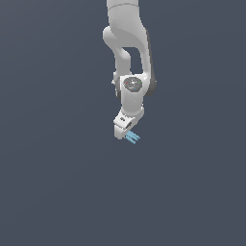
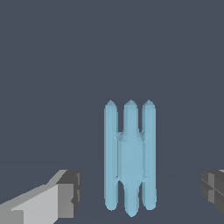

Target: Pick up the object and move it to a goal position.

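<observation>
Object first, though I start from the biggest thing in view — the white arm (image 1: 126,57) hangs down from above, wrist bent, over a plain grey-blue floor (image 1: 48,192). Its gripper (image 2: 139,186) stands wide apart: in the wrist view one finger (image 2: 65,194) and the other sit far to either side, neither touching anything. Between them, just beyond the fingertips, lies the pale blue object (image 2: 130,157) — three slim pointed rods joined side by side. From outside it peeks out right at the gripper's tip (image 1: 132,138).
</observation>
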`<state>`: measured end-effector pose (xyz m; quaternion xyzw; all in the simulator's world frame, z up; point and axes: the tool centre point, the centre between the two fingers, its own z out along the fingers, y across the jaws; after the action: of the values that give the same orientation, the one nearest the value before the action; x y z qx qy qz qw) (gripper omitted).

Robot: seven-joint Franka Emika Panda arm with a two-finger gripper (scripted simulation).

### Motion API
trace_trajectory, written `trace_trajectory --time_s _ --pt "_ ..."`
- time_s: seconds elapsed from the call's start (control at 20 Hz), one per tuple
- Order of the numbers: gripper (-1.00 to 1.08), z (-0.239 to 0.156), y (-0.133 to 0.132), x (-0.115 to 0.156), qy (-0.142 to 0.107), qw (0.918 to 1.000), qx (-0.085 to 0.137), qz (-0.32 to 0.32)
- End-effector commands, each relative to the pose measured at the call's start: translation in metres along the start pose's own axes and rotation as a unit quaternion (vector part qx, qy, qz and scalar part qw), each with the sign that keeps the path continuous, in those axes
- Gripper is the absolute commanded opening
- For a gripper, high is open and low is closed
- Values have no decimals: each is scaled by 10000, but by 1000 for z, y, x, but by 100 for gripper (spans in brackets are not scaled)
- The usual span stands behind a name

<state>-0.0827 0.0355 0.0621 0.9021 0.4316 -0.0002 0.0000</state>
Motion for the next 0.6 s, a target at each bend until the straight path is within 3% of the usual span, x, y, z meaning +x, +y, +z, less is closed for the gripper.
trace_trajectory --time_s 0.0,0.55 --pt "100 0 0 0 0 10000 0 -1" --pt "100 33 -1 -1 0 10000 0 -21"
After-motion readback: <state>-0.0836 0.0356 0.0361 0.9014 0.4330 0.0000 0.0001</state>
